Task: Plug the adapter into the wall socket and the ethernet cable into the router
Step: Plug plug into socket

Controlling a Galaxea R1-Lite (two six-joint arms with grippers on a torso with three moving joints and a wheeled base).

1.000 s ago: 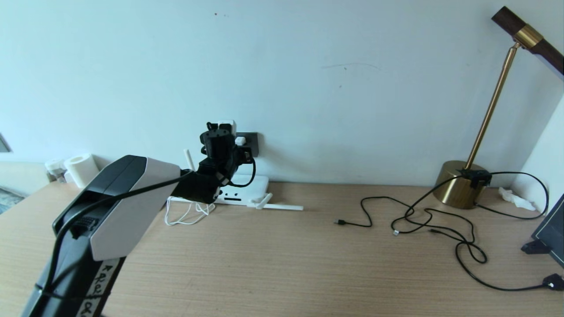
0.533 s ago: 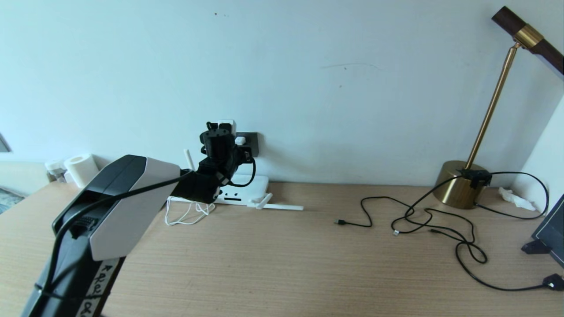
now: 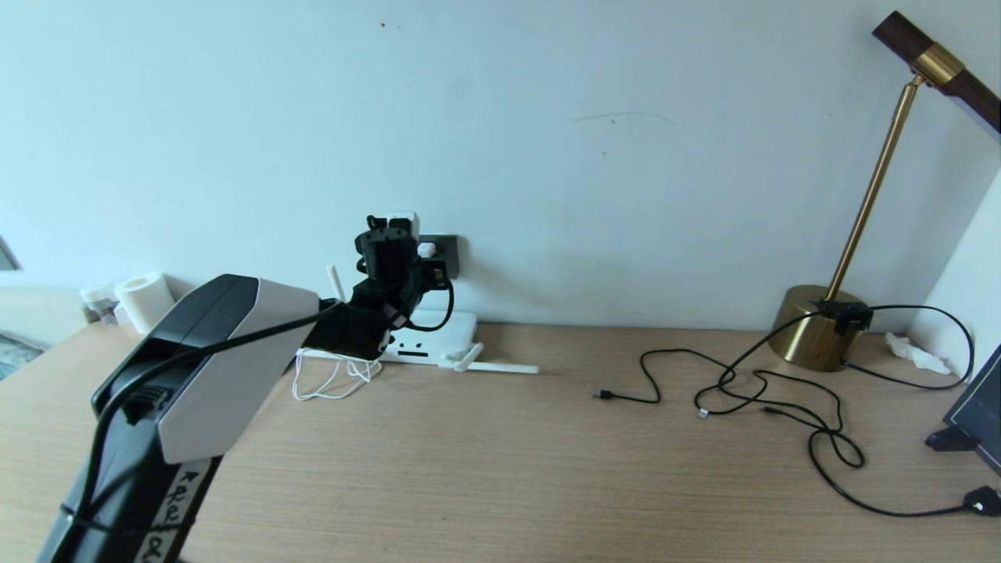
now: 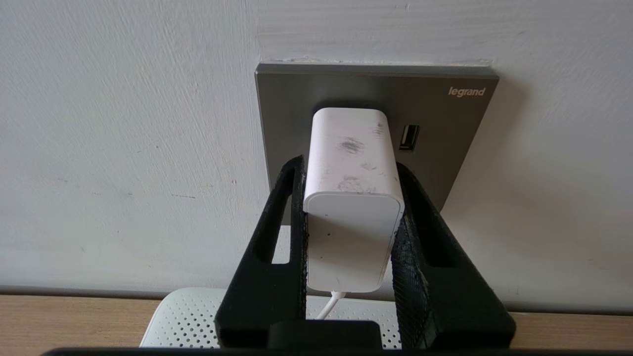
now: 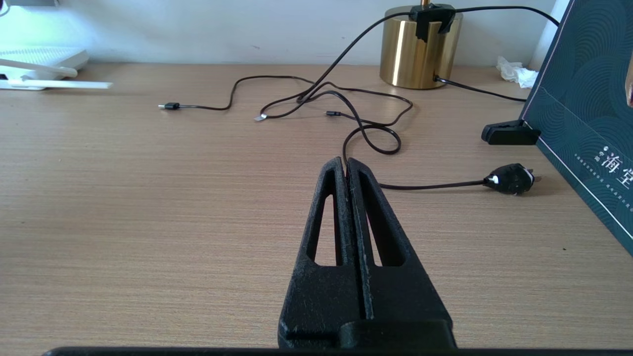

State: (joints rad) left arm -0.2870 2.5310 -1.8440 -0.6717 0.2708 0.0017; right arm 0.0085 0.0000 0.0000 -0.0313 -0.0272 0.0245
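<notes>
My left gripper [image 4: 350, 165] is shut on the white adapter [image 4: 352, 163], one finger on each side. The adapter's far end sits against the dark grey wall socket [image 4: 445, 128]. From the head, the left gripper [image 3: 391, 234] is raised at the wall socket [image 3: 447, 250], with the adapter [image 3: 403, 220] showing just right of the gripper. The white router [image 3: 438, 328] lies flat below it, by the wall. The ethernet cable [image 3: 703, 412] lies loose on the desk to the right, ending in a small black plug [image 5: 259, 117]. My right gripper [image 5: 346, 160] hangs shut and empty over bare desk.
The adapter's thin white cord [image 3: 328, 383] is coiled left of the router. A brass lamp base [image 3: 813, 336] stands at the back right with thin black USB cables [image 3: 602, 394] tangled before it. A black mains plug [image 3: 984, 500] and a dark box [image 3: 977, 414] sit at the right edge.
</notes>
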